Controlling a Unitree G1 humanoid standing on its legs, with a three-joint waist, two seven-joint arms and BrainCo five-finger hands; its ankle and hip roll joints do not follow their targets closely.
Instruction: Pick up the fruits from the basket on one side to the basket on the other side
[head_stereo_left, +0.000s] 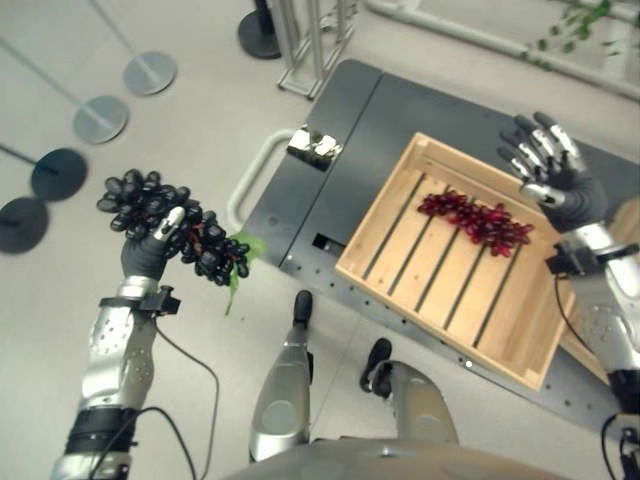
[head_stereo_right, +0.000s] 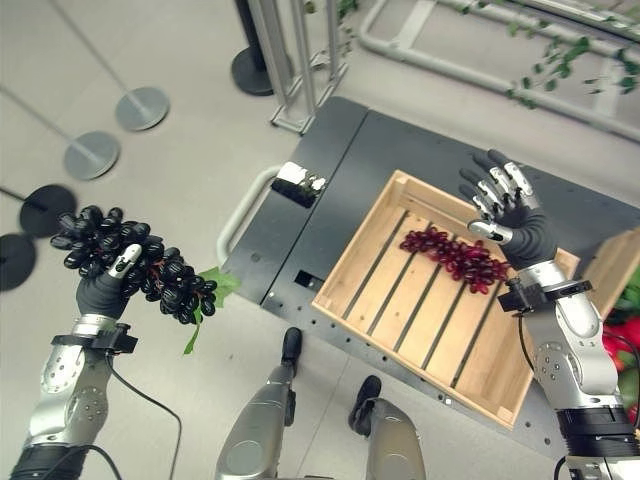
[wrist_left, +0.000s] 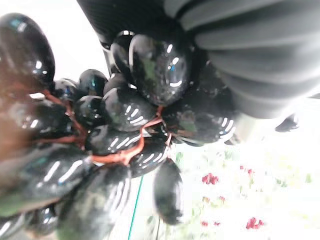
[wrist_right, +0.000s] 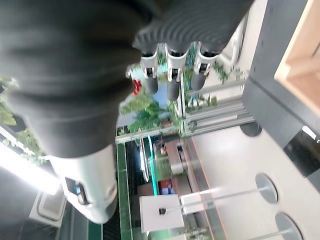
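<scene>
Black grapes (head_stereo_left: 170, 225) in left hand (head_stereo_left: 150, 250) — long axis level, crosswise

Red grapes (head_stereo_left: 475, 220) lie in the crate (head_stereo_left: 400, 275) on the table (head_stereo_left: 350, 130), apparently toward its far side.

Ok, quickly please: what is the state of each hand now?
Left hand: shut on the black grapes.
Right hand: open, holding nothing, above the wooden crate.

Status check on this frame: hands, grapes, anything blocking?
Left hand shut on black grapes, held over floor beside the cart. Right hand open, empty, above wooden crate. Red grapes already in crate. Nothing in the way.
</scene>
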